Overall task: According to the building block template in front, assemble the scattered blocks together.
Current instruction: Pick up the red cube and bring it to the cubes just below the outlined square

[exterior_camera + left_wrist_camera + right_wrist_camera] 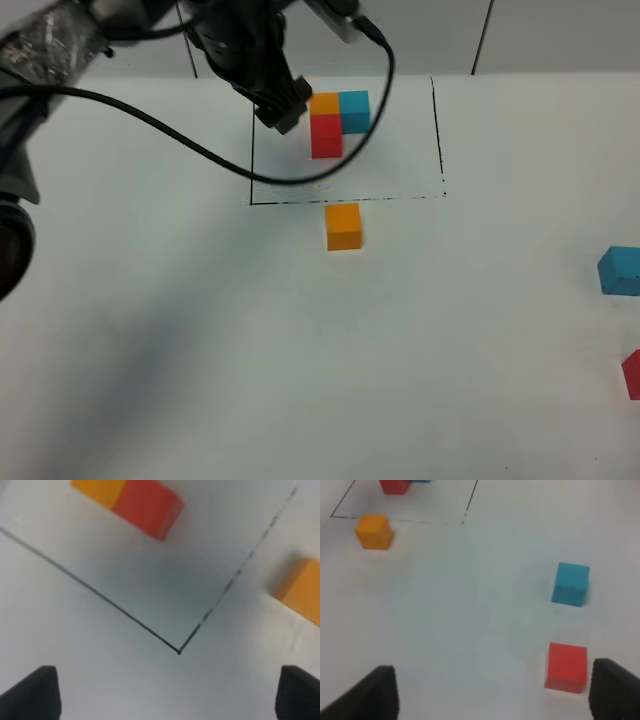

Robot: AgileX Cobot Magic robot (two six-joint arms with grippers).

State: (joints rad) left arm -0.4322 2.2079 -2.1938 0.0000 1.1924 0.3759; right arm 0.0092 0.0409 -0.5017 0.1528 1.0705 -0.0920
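Lying nearest, red block [566, 667]: just ahead of the right end effector [490, 696], close by one finger; jaws apart, empty.
Cyan block [570, 583]: just beyond the red.
Orange block [343, 226]: mid bench [180, 360], just outside the drawn outline [300, 201].
Template [338, 118]: inside the outline.
Left end effector [170, 695]: wide, empty, beside the template. The right arm looks nearer the red and cyan.
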